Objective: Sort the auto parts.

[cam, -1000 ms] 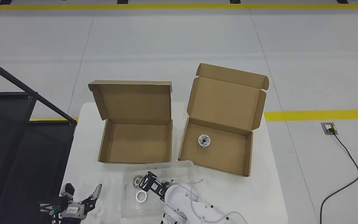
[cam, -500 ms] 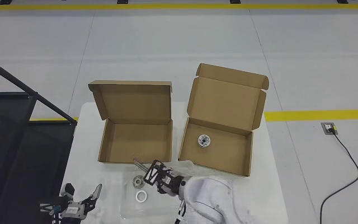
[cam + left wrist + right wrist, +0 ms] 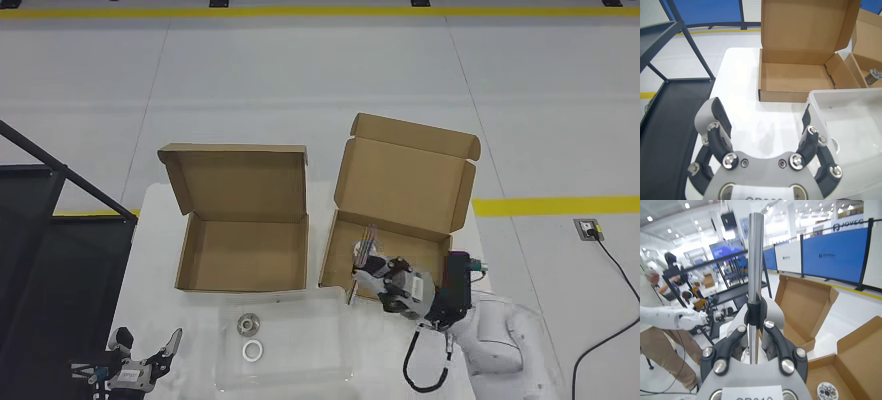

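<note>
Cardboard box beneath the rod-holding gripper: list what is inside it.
A round metal part lies on the cardboard box floor. The right gripper, shut on a metal rod, covers part of that floor from above, so anything beneath it is hidden.

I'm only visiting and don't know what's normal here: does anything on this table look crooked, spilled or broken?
Nothing looks spilled or broken. The only oddity: the right box sits turned at an angle, while the left box lies square to the table. The metal rod is held in the right gripper, over the angled box.
</note>
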Available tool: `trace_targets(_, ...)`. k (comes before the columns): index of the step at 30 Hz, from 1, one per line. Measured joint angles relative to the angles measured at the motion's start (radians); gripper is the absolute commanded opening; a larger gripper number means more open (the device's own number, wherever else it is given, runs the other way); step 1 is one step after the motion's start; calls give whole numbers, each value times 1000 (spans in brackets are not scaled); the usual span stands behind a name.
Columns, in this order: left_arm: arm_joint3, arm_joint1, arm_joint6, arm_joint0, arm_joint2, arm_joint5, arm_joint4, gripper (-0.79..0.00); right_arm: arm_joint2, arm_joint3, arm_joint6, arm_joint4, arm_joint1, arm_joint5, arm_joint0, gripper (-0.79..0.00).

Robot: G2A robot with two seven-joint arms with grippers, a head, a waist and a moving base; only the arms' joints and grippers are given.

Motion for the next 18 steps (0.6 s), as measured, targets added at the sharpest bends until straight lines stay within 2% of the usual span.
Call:
trace_targets(5,0,0,0,0,0,0,0,0,-25,13,-71,266,56,4,39,-785)
trace_targets(11,0,0,0,0,0,0,0,0,-28,-22,-40,538,133,3,44,-785)
trace_targets(18,0,0,0,0,0,0,0,0,-8,24,157,517,201,3,39,-785)
